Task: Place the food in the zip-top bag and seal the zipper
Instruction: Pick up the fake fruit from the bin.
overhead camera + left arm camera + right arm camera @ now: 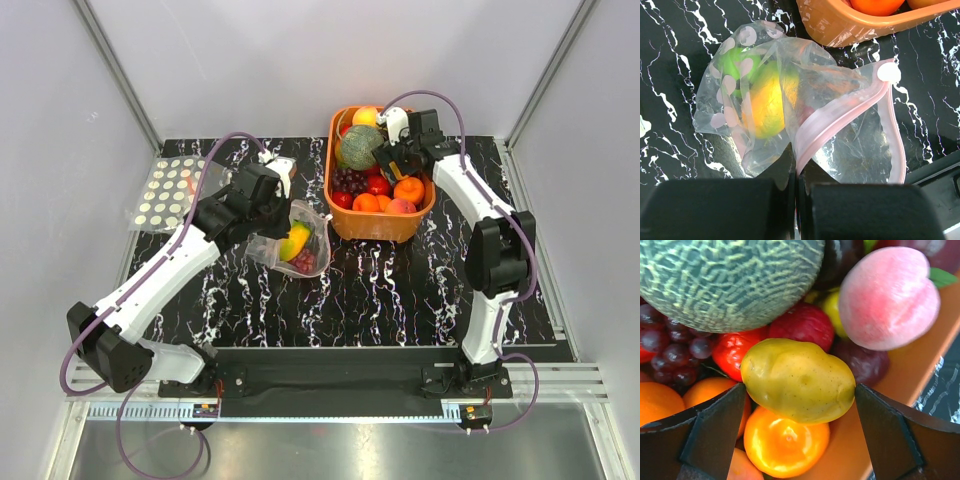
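The zip-top bag (300,240) lies on the black marbled table (400,290), just left of the orange basket (378,228), mouth gaping. Inside it are a yellow-green mango (765,100) and dark grapes (305,262). The zipper (840,112) is unsealed. One end of its pink strip is pinched in the left gripper (799,185), whose jaws are closed tight on it.

The right gripper (800,405) is down in the basket with its jaws spread wide to either side of a yellow potato (797,380). The pads have not yet closed on its flanks. A netted melon (730,280), a peach (887,297) and oranges (782,445) surround it.
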You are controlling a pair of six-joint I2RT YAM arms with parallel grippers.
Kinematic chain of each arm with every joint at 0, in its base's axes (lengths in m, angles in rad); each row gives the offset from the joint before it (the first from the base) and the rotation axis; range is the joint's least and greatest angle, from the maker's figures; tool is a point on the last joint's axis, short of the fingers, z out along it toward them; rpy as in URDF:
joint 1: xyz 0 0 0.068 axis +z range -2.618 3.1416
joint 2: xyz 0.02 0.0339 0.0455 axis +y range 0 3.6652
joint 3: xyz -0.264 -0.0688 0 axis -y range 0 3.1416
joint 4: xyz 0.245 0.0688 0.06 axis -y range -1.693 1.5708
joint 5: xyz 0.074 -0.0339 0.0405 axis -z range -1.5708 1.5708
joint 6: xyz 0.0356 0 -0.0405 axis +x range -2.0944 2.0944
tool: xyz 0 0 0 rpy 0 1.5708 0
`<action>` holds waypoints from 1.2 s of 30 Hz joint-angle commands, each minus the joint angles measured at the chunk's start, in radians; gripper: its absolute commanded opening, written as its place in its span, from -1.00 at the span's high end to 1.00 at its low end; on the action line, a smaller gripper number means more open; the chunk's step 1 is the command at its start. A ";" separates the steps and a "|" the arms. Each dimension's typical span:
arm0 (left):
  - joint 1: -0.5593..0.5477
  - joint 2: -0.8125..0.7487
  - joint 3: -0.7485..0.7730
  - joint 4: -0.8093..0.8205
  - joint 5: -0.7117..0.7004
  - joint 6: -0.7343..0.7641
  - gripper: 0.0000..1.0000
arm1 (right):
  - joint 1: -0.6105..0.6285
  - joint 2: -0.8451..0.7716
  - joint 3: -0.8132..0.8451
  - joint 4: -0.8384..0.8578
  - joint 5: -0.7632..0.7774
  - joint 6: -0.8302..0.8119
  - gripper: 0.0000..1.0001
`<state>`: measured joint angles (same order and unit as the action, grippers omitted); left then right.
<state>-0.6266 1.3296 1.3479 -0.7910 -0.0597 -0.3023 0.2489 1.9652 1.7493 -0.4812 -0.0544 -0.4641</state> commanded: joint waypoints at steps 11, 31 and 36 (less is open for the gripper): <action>0.007 -0.017 -0.001 0.050 0.020 0.019 1.00 | 0.003 0.106 0.130 -0.097 -0.064 -0.036 -0.99; 0.010 -0.030 -0.012 0.053 0.040 0.026 1.00 | 0.003 -0.009 0.043 -0.060 -0.248 0.086 -0.27; 0.010 -0.026 0.014 0.033 0.046 0.037 1.00 | 0.004 -0.172 -0.085 0.030 -0.321 0.180 -0.21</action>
<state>-0.6235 1.3293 1.3327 -0.7837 -0.0341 -0.2867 0.2516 1.9381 1.7000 -0.5537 -0.2840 -0.3653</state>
